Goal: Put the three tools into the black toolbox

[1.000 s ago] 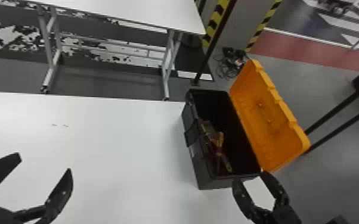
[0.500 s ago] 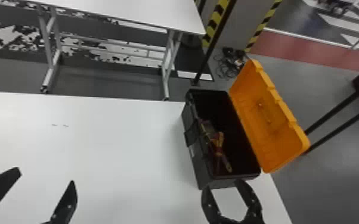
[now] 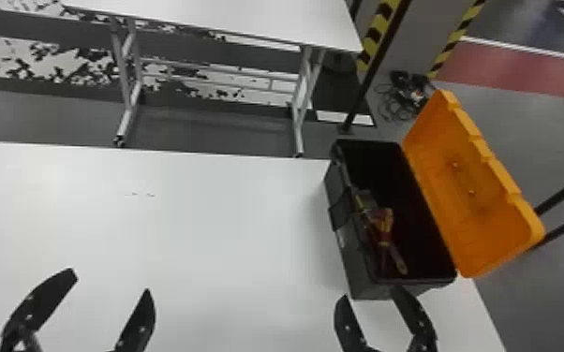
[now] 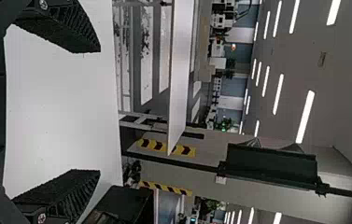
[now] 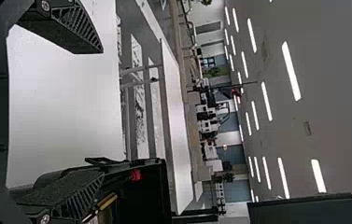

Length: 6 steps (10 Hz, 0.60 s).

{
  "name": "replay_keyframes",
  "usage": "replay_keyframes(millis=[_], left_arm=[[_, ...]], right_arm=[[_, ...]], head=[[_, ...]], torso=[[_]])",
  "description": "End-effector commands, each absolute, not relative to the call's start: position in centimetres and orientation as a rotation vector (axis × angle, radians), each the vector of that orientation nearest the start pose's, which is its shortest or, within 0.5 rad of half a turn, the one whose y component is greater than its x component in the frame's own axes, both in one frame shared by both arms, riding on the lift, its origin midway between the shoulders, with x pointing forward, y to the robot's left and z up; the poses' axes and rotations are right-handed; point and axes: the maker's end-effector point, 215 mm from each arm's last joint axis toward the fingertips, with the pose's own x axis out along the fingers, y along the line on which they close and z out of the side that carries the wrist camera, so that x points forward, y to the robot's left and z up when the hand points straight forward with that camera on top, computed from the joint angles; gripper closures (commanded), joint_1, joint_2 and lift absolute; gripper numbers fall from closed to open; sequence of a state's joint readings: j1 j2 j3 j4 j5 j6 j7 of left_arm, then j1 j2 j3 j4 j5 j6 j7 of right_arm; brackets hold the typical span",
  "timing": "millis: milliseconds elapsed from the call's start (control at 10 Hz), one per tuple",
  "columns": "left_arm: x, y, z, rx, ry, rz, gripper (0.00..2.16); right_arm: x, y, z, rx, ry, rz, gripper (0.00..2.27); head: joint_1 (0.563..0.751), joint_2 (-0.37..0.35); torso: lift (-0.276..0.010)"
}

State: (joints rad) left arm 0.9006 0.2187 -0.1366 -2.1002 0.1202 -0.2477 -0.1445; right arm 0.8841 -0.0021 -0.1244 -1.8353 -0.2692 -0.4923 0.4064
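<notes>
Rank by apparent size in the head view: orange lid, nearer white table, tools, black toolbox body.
1. Nearer white table
2. Black toolbox body and orange lid, too alike to rank
3. Tools

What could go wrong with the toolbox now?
The right gripper looks close to the black toolbox and might bump it. The box stands near the table's edge, so a hard push could make it fall. The open orange lid might get knocked too.
</notes>
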Motion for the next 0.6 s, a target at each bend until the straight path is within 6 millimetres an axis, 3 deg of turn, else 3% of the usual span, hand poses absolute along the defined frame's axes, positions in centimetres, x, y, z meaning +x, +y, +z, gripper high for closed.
replay_keyframes(millis=[0, 200, 500], left_arm=[[29.1, 15.3, -37.7, -0.092, 0.109, -0.332, 0.08], [28.9, 17.3, -35.9, -0.113, 0.046, -0.272, 0.08], [28.7, 18.3, -35.8, -0.122, 0.032, -0.227, 0.08]], right_arm=[[26.7, -25.7, -42.1, 0.159, 0.072, 0.155, 0.08], [26.5, -27.6, -41.8, 0.156, 0.064, 0.121, 0.09], [26.4, -28.0, -41.8, 0.150, 0.067, 0.116, 0.09]], head=[[0.695, -0.221], [0.695, -0.223], [0.695, -0.212]], torso=[[-0.051], [-0.051], [-0.051]])
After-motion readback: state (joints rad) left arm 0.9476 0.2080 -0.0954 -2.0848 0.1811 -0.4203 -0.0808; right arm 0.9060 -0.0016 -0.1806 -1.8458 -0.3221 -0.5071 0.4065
